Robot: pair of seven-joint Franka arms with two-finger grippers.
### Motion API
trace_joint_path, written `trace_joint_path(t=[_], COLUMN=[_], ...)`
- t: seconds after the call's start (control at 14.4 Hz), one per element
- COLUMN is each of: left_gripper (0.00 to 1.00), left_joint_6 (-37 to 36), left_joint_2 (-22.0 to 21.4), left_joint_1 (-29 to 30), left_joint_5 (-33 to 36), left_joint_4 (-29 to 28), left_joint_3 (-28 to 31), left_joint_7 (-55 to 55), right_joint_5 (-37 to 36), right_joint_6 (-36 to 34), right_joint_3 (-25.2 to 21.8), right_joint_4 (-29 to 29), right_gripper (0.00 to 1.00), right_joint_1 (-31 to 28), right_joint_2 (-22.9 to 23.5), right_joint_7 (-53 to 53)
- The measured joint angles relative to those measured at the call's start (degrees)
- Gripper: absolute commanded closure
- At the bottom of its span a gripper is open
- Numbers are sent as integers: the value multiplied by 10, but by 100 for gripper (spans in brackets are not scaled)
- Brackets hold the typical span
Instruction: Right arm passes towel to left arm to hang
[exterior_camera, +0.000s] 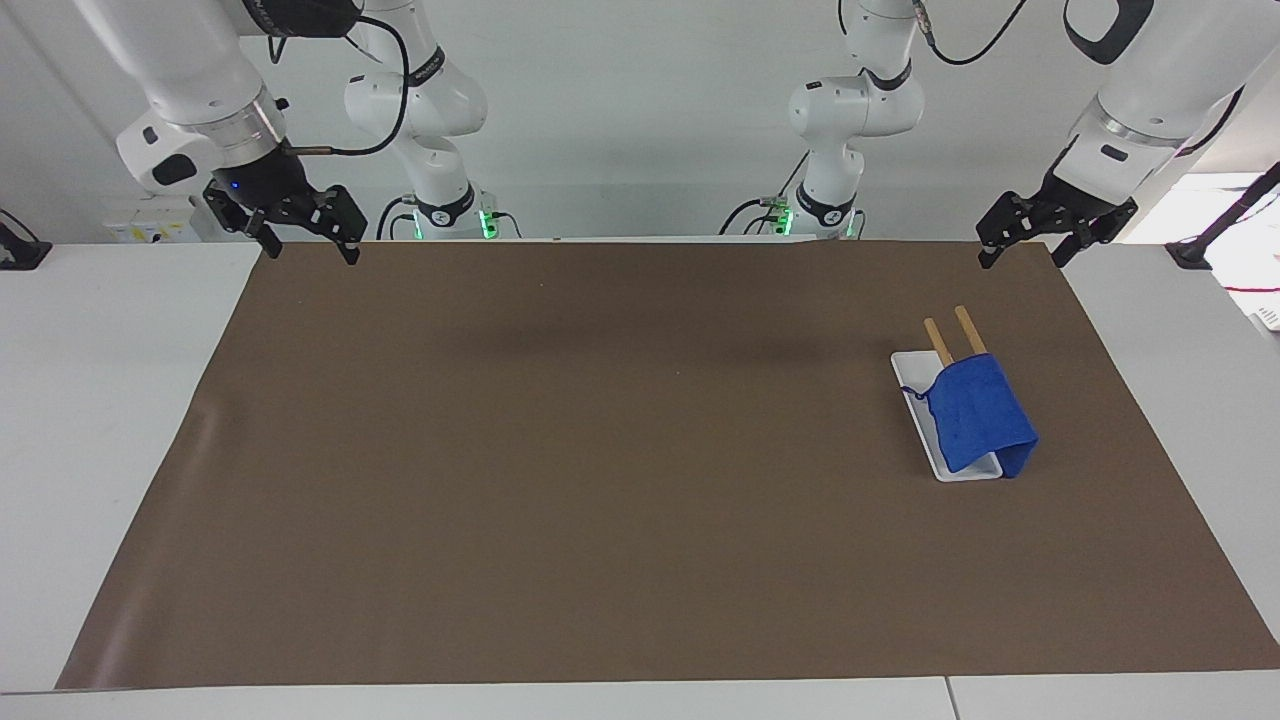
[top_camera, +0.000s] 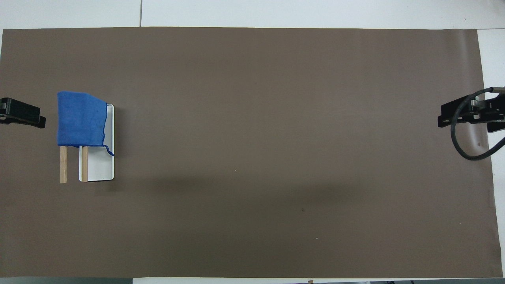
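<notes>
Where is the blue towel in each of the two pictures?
Facing view: the towel hangs over the two wooden rails of the rack, at the picture's right, toward the left arm's end of the table.
Overhead view: the towel is at the picture's left.
Shared landmark: the rack's bare wooden rail ends, nearer the robots than the towel.

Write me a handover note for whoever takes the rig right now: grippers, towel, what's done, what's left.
Left gripper: open, empty, up over the mat's robot-side corner at the left arm's end.
Right gripper: open, empty, up over the mat's corner at the right arm's end.
Towel: draped over the two wooden bars of the rack, on the mat toward the left arm's end; its corner loop hangs over the white base.
Done: towel is hung, both grippers clear of it.
Left: nothing visible; just confirm the towel sits securely.
</notes>
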Motion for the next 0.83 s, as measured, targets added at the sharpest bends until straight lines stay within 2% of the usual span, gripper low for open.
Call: trace_joint_path(t=[0.83], left_gripper=[0], left_joint_6=[-1], left_joint_2=[-7], left_joint_1=[0], left_joint_5=[0], left_joint_4=[-16], left_joint_3=[0], left_joint_7=[0], right_joint_5=[0], right_joint_6=[0], right_joint_3=[0], right_joint_4=[0], right_gripper=[0], right_joint_1=[0], right_joint_2=[0], right_joint_7=[0])
